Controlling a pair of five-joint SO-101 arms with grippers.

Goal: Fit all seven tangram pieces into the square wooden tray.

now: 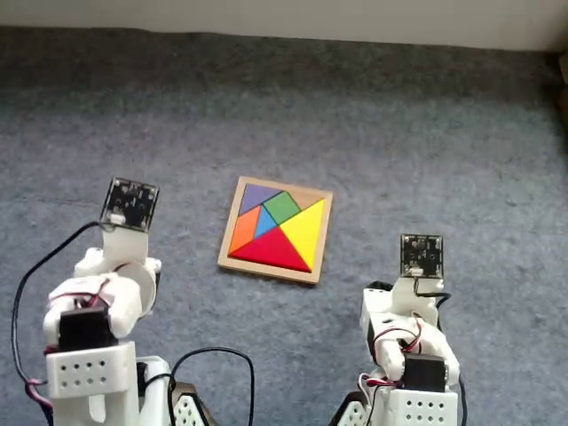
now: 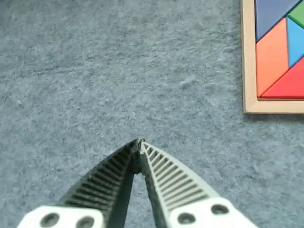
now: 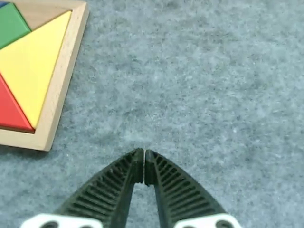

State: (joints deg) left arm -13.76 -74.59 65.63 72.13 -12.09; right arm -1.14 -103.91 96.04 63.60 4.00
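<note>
Left pincer [image 2: 139, 145] and right pincer [image 3: 143, 159] closed, empty; tray [image 1: 269, 270] bare corner [image 3: 42, 12] risks puzzle left one piece short.

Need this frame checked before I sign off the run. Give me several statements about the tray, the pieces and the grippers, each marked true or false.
1. The left gripper and the right gripper are both shut and hold nothing. True.
2. The yellow piece lies loose on the carpet. False: it sits inside the wooden tray.
3. The red piece borders the yellow piece in the tray. True.
4. The left gripper touches the tray. False: it is apart from the tray, over bare carpet.
</note>
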